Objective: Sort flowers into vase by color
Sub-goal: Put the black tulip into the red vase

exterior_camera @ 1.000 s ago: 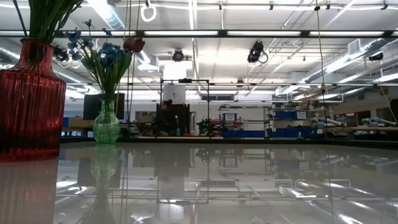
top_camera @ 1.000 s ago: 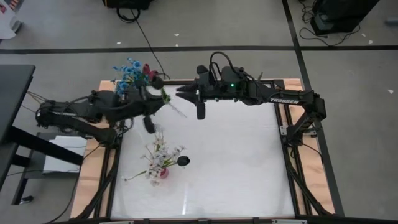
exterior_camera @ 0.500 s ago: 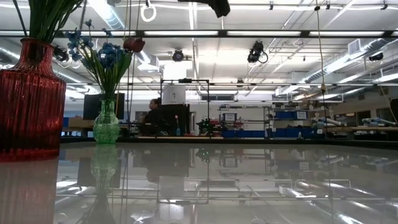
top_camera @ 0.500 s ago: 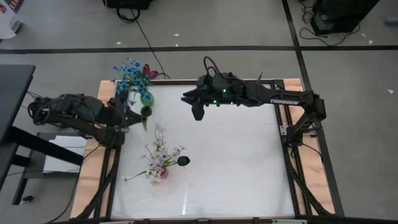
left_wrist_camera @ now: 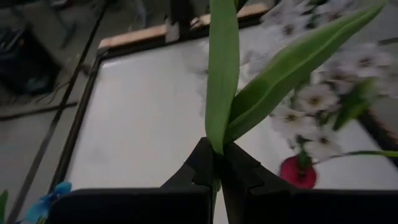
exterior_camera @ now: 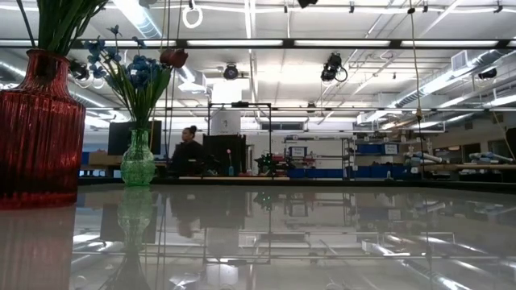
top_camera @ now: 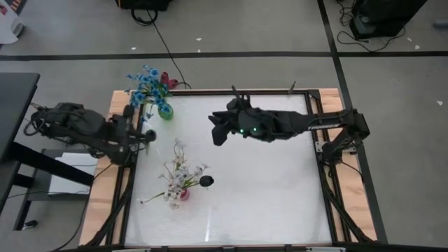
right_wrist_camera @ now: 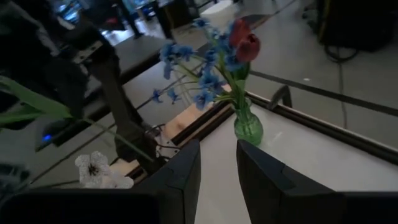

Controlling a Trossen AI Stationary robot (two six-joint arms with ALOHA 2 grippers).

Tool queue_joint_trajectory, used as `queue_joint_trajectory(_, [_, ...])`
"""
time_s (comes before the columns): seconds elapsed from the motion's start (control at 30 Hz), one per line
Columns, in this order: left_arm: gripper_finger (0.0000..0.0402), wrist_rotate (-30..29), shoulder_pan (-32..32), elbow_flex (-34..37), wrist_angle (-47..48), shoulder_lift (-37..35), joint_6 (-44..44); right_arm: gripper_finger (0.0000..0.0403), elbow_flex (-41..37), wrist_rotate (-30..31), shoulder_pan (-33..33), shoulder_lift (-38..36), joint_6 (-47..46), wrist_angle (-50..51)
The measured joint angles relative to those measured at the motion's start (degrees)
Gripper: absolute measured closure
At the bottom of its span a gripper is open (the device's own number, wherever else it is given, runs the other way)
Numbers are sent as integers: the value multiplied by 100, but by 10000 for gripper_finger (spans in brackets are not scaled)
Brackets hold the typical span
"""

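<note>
A green glass vase (top_camera: 165, 112) (right_wrist_camera: 249, 127) stands at the table's far left corner and holds blue flowers (top_camera: 145, 84) and two dark red flowers (right_wrist_camera: 245, 40). A red vase (top_camera: 183, 194) (left_wrist_camera: 298, 174) near the left front holds white flowers (top_camera: 178, 173), with a dark head (top_camera: 206, 181) at their right side. My left gripper (top_camera: 145, 134) (left_wrist_camera: 217, 152) hangs over the table's left edge, shut on a green leafy stem whose flower head is hidden. My right gripper (top_camera: 213, 133) (right_wrist_camera: 217, 146) hovers open above the table's far middle, pointing toward the green vase, with nothing between its fingers. My left gripper pinches the stem between its two fingers just where the two long green leaves (left_wrist_camera: 216, 140) branch off. The leaves stick out forward past the fingertips. The stem runs back between the fingers (left_wrist_camera: 202, 165) and is hidden there. The piece is lifted clear of the table.
The white tabletop (top_camera: 266, 182) lies inside a wooden and metal frame (top_camera: 318, 133). In the low view the red vase (exterior_camera: 40, 121) stands close at the left and the green vase (exterior_camera: 137, 161) behind it. A person (exterior_camera: 188, 153) sits far back in the room.
My left gripper has drawn back from beside the green vase toward the table's left edge, tipping down and carrying the green stem away from my right gripper. My right gripper has rolled and shifted a little toward the table's near edge.
</note>
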State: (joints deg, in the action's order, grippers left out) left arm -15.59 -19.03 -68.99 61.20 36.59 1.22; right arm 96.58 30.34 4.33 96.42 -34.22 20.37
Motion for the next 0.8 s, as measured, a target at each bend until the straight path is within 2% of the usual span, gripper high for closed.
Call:
queue_joint_trajectory(0.2, [388,617,-132,188,-99,-606,165,290,-1,867,357,0,-507,255])
queue_joint_trajectory(0.3, [388,1055,-172,686,-375,-982,180,290,-3,1206,497,2,-870,451])
queue_joint_trajectory(0.43, [388,1609,-183,1526,-1335,-1399,171,290,-3,1516,708,2,-1419,794])
queue_joint_trajectory(0.53, [388,2023,-183,2043,-2295,-1593,288,290,-3,1624,862,4,-1790,1113])
queue_joint_trajectory(0.63, [388,2442,-183,2407,-3040,-1679,313,290,-3,1488,955,4,-2124,1292])
queue_joint_trajectory(0.8, [388,3016,-183,2596,-3664,-1675,417,290,-510,1223,1135,3,-2922,1025])
